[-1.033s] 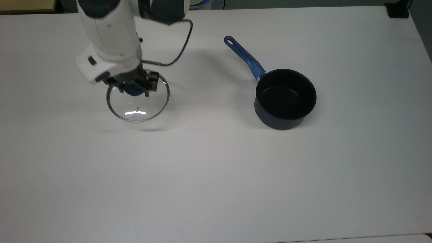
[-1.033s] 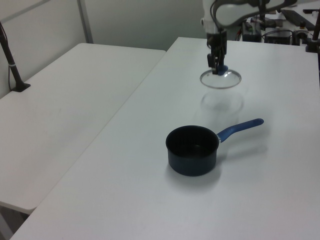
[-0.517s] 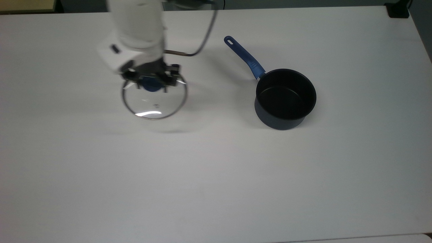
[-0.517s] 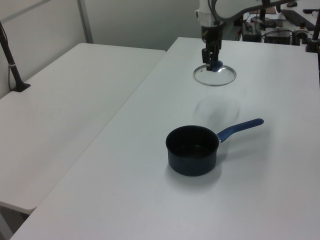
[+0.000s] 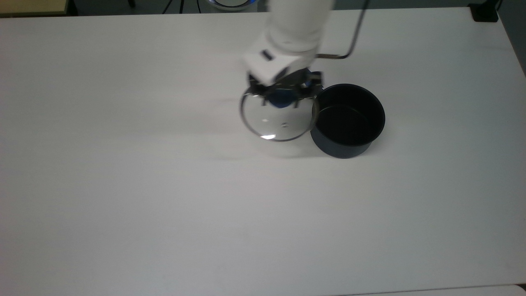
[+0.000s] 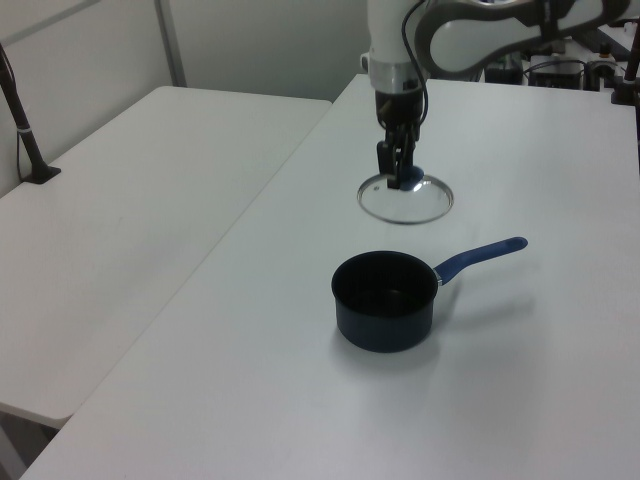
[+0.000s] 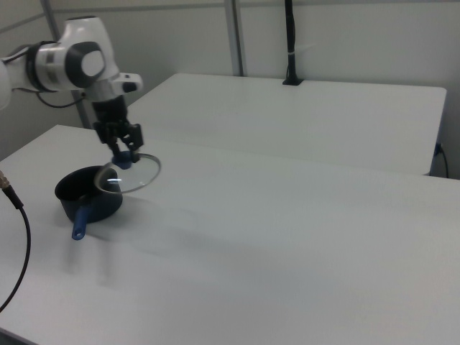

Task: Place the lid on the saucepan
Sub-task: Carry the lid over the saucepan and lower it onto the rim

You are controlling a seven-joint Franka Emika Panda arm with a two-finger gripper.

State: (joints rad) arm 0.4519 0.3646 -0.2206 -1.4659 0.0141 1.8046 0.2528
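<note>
1. The tool (image 5: 283, 97) has carried the lid (image 5: 276, 120) from the top view's left to just beside the saucepan (image 5: 347, 120).
2. It is clamped on the lid's blue knob, lid raised above the bench (image 5: 164, 205).
3. In the top view the arm hides the saucepan's handle (image 6: 480, 256); the left view shows it.
</note>
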